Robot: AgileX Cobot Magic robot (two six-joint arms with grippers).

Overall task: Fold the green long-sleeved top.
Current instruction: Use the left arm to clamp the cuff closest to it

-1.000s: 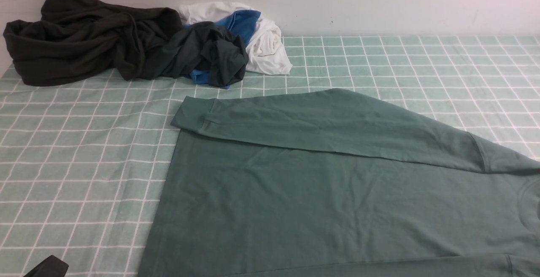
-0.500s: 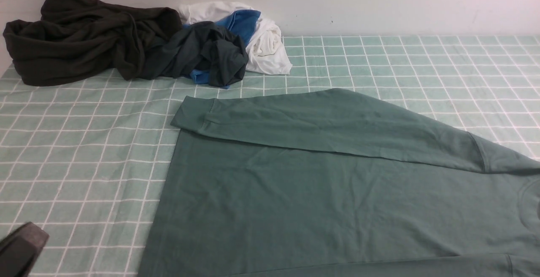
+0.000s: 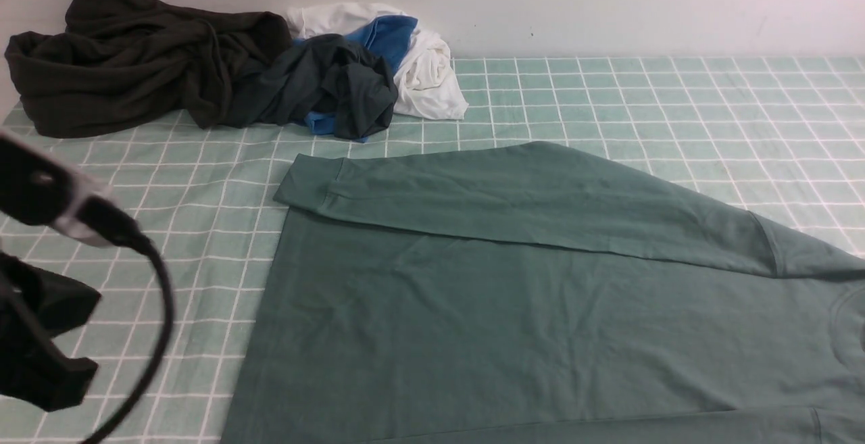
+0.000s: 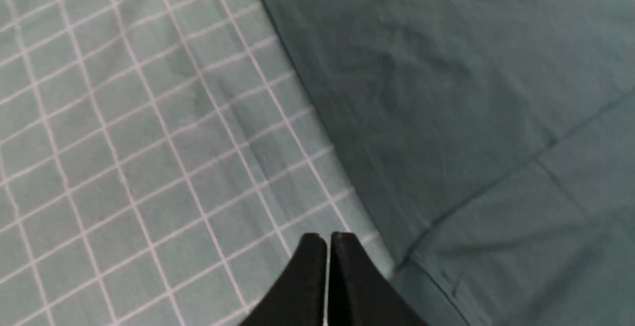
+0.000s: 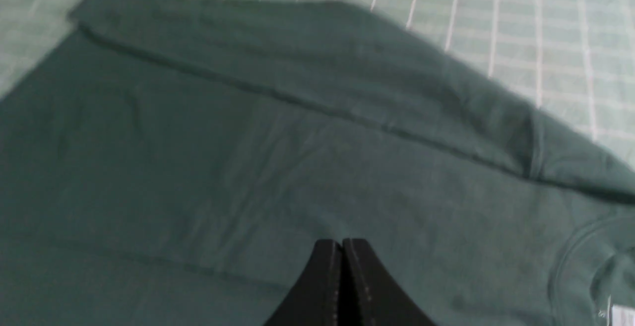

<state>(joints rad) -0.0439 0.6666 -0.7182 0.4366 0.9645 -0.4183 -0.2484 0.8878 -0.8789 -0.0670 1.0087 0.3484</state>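
The green long-sleeved top (image 3: 513,309) lies flat on the checked cloth, one sleeve (image 3: 527,194) folded across its far side with the cuff pointing left. In the left wrist view my left gripper (image 4: 327,239) is shut and empty above the cloth, just beside the top's hem edge (image 4: 317,112). The left arm (image 3: 40,295) shows at the front view's left edge. My right gripper (image 5: 341,243) is shut and empty above the top's body (image 5: 248,167), the round neck (image 5: 585,251) off to one side. The right arm is outside the front view.
A pile of clothes sits at the back left against the wall: a blackish-brown garment (image 3: 135,59), a dark teal-grey one (image 3: 324,86), and white and blue pieces (image 3: 419,59). The pale green checked cloth (image 3: 676,99) covers the table.
The left arm has risen into the front view from the bottom left corner, moving up and forward beside the top. The top and the pile have not moved.
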